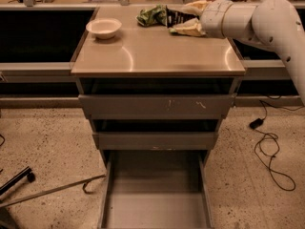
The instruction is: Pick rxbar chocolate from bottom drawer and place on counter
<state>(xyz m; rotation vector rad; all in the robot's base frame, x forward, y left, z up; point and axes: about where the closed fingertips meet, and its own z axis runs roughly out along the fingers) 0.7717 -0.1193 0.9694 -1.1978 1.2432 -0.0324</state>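
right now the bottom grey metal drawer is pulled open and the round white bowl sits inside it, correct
No. The camera view shows the round white bowl on the shiny beige metal counter, not in the drawer. The bottom grey metal drawer is indeed pulled open. The gripper, over the counter's back edge, grips the black-wrapped rxbar chocolate beside a crumpled green bag.

rxbar chocolate [174,17] half-hidden in end effector [181,19]
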